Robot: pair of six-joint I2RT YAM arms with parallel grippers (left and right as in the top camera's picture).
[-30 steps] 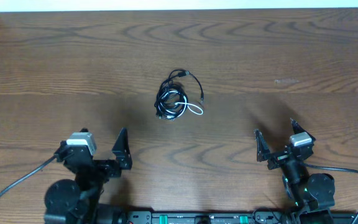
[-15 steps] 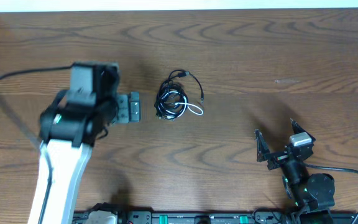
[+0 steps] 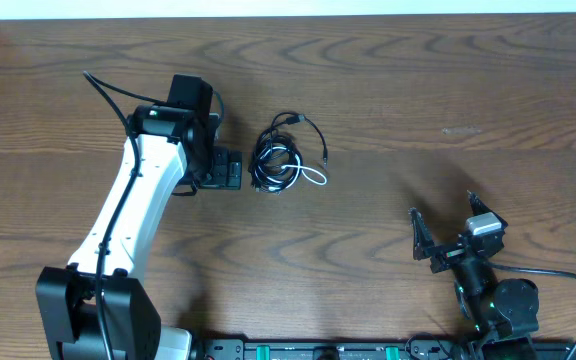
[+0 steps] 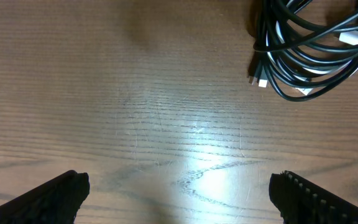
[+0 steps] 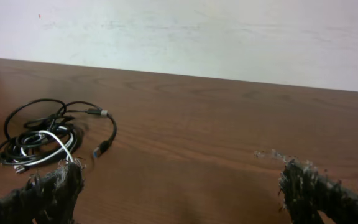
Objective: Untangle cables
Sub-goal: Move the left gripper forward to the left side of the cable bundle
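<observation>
The cables (image 3: 286,155) lie in one tangled bundle of black loops with a short white one, near the middle of the table. They also show in the left wrist view (image 4: 309,50) at the top right and in the right wrist view (image 5: 45,134) at the left. My left gripper (image 3: 230,170) is open and empty, hovering just left of the bundle; its fingertips (image 4: 179,196) are spread wide over bare wood. My right gripper (image 3: 443,228) is open and empty at the front right, far from the cables; its fingers (image 5: 185,193) frame bare table.
The wooden table (image 3: 448,90) runs back to a white wall (image 5: 229,31). A faint pale scuff (image 3: 460,130) marks the wood at the right. The arm bases (image 3: 308,350) sit along the front edge.
My left arm has swung from the front left out across the table, and its gripper now sits right beside the bundle's left side. The cables and the right arm have not moved.
</observation>
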